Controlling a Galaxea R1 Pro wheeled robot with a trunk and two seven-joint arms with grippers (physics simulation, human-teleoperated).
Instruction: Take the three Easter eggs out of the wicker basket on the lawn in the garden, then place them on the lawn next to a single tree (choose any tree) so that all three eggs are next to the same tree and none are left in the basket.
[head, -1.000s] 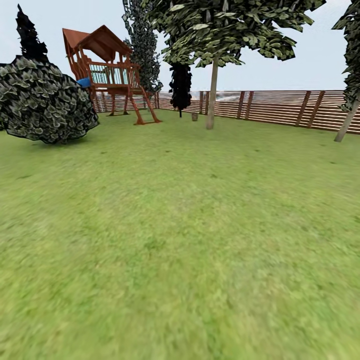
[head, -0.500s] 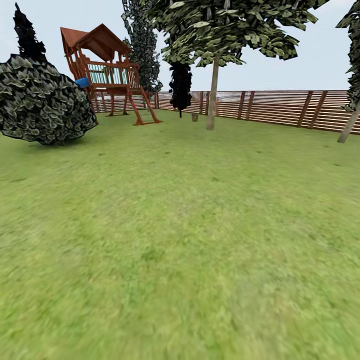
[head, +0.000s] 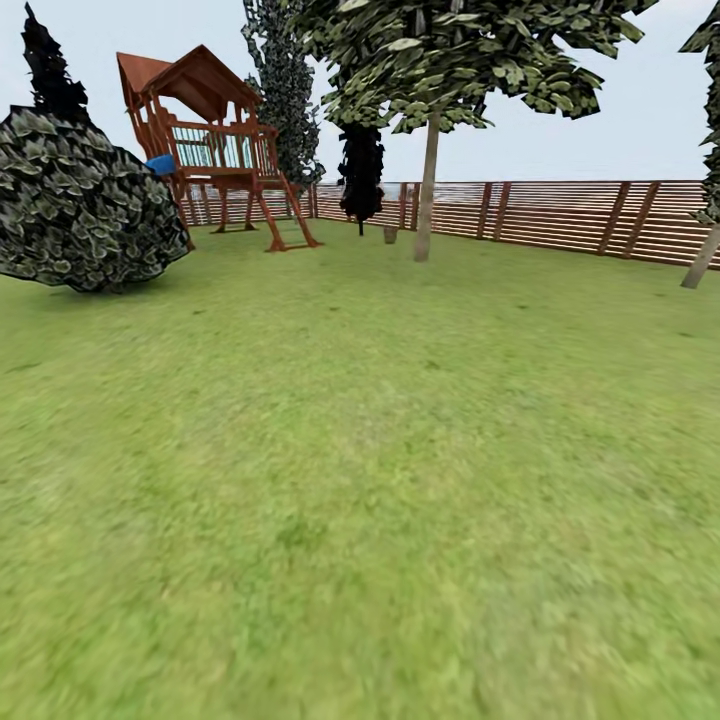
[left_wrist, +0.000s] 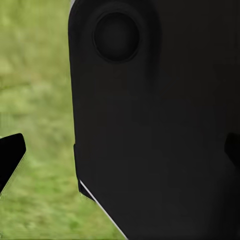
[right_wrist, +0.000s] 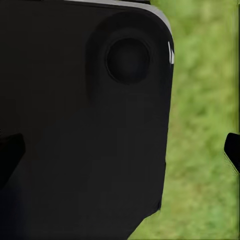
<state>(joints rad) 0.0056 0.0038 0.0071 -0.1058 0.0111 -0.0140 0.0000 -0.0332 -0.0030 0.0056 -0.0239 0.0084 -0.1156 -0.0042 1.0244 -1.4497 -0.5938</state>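
Note:
The lawn (head: 360, 450) stretches ahead to a slatted fence. Far off stands a tree (head: 428, 190) with a pale, slim trunk and a leafy green crown. Just beside its foot sits a small brown round thing (head: 389, 234) that may be the wicker basket, too distant to tell. The Easter eggs are out of view. In the left wrist view my left gripper (left_wrist: 120, 152) is open, its dark fingertips (left_wrist: 10, 155) wide apart over grass and a black robot part. My right gripper (right_wrist: 120, 150) is open too, with its fingertips (right_wrist: 233, 150) far apart and nothing between them.
A wooden playset (head: 215, 150) stands at the back left, with a big dark bush (head: 85, 205) in front of it. Dark thin trees (head: 361, 175) rise by the brown fence (head: 560, 215). Another leaning trunk (head: 702, 258) shows at the far right.
The whole head view has shifted a little: the bush and playset have slid left and the far trees sit slightly lower. That is camera motion; nothing on the lawn has moved.

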